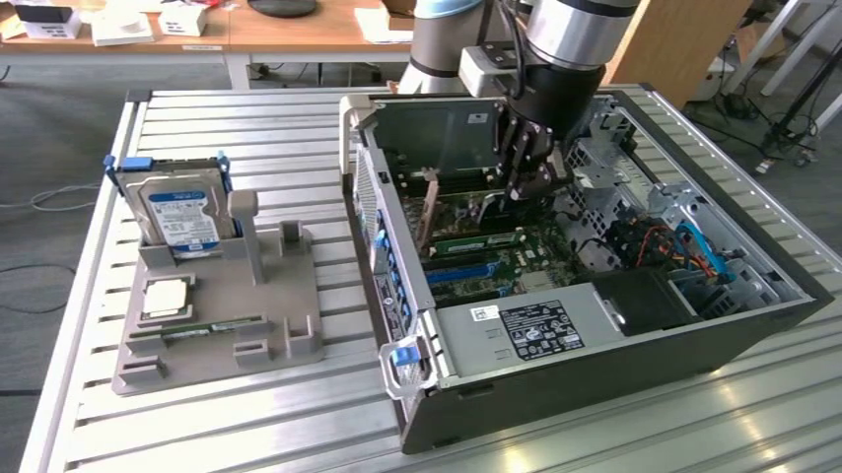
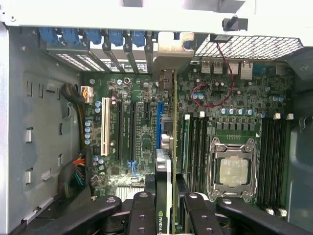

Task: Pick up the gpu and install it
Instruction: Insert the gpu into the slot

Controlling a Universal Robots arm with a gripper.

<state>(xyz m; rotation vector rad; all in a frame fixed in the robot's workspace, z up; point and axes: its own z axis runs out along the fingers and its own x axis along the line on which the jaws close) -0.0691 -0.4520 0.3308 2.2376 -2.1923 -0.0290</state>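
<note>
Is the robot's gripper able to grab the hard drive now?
Probably not: the gripper is inside the computer case, shut on the gpu; the hard drive stands outside on the grey rack.

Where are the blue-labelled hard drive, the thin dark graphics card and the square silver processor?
Blue-labelled boxy hard drive (image 1: pixel 183 215): exterior view, on its label.
Thin dark graphics card (image 2: pixel 164 181): wrist view, on its near edge.
Square silver processor (image 2: pixel 234 171): wrist view, on its lid.

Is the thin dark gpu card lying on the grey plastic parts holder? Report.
No: the gripper holds the gpu edge-on over the green motherboard.
</note>
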